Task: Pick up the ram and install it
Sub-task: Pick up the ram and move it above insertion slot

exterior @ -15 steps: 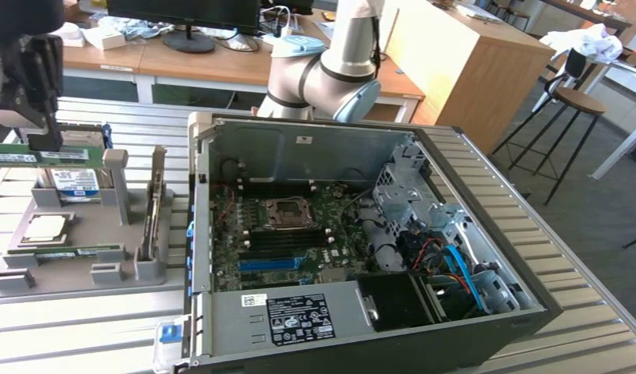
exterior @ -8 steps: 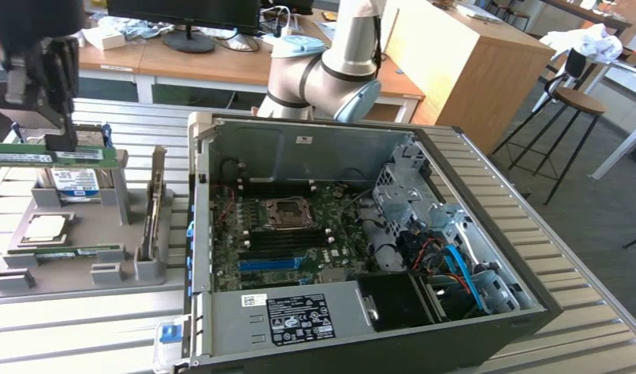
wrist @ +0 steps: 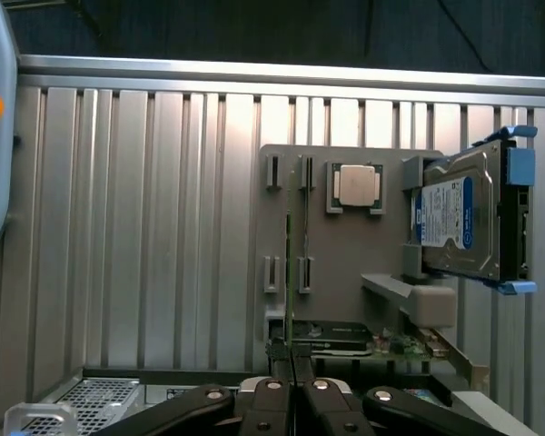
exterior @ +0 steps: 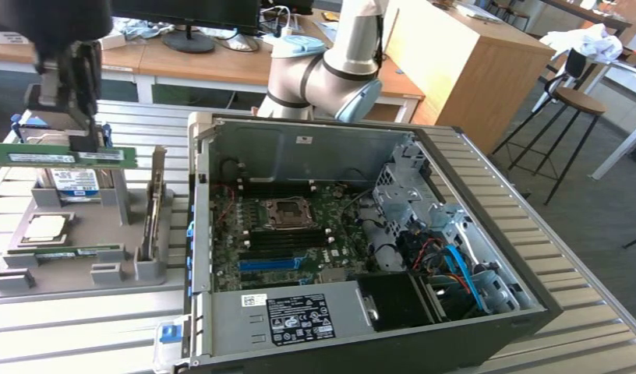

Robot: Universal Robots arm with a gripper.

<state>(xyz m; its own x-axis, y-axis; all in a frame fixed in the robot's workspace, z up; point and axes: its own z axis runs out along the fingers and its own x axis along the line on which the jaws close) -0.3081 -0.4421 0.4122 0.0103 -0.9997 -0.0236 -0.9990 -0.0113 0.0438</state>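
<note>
The ram (exterior: pixel 37 156) is a long green stick with pale labels, held level in the air above the grey parts holder (exterior: pixel 79 273) at the exterior view's left. My gripper (exterior: pixel 84 142) comes down from above and is shut on its upper edge. In the wrist view the ram (wrist: pixel 291 263) shows edge-on as a thin green line running away from my gripper (wrist: pixel 292 386), whose fingers are pressed together on it. The open computer case (exterior: pixel 224 125) lies to the exterior view's right, with the motherboard's black and blue memory slots (exterior: pixel 281 255) facing up.
On the holder sit a hard drive with a blue-white label (exterior: pixel 74 181), a silver processor (exterior: pixel 46 227), another green stick standing on its long edge and upright cards (exterior: pixel 152 210). Everything rests on a ribbed metal table (exterior: pixel 79 335). The arm's grey joint (exterior: pixel 318 78) stands behind the case.
</note>
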